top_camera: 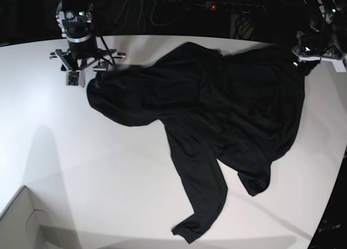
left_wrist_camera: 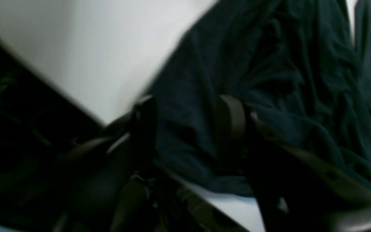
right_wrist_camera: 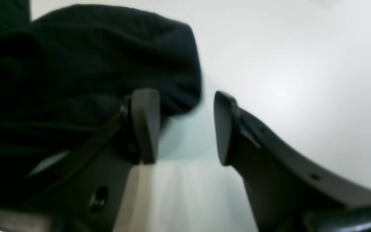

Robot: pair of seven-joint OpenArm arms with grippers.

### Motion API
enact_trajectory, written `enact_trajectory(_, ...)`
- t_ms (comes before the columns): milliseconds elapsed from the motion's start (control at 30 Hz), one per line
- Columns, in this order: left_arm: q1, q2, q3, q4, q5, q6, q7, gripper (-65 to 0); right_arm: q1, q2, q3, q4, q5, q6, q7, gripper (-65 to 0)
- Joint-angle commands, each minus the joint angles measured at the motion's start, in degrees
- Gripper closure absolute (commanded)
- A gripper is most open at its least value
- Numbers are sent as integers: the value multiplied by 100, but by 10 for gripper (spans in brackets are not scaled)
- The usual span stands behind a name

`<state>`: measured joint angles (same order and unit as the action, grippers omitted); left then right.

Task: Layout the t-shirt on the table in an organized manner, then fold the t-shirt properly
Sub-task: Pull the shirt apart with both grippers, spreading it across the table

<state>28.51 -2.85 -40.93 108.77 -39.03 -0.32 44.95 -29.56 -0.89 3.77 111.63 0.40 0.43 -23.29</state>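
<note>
The black t-shirt (top_camera: 217,108) lies rumpled across the white table (top_camera: 81,162), one long sleeve trailing toward the front edge. My right gripper (right_wrist_camera: 185,127) stands open at the shirt's left end (top_camera: 76,75). The shirt's end and bare table (right_wrist_camera: 285,64) show between its fingers, and the cloth (right_wrist_camera: 92,58) bunches behind the left finger (right_wrist_camera: 143,125). At the shirt's far right corner is my left gripper (top_camera: 312,56). In the blurred left wrist view its fingers (left_wrist_camera: 230,119) stand apart, open (left_wrist_camera: 187,122), with folds of the t-shirt (left_wrist_camera: 269,64) lying between and beyond them near the table edge (left_wrist_camera: 92,48).
A white box corner (top_camera: 21,222) sits at the front left. The table's curved edge (top_camera: 339,178) runs down the right side. Dark equipment and cables (top_camera: 233,10) line the back.
</note>
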Motion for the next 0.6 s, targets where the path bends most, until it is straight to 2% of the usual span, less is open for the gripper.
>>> enact_trajectory(0, -78, -44, 159, 72, -111, -8, -51, -285, -11, 14, 5, 138, -1, 6, 144, -281)
enact_trajectory(233, -368, 17, 862, -130, -102, 54, -69, -288, -90, 14, -74, 146, -1, 6, 127, -281)
enact_trajectory(567, -711, 8, 941, -1027, -102, 45, -69, -288, -99, 14, -83, 146, -1, 6, 127, -281)
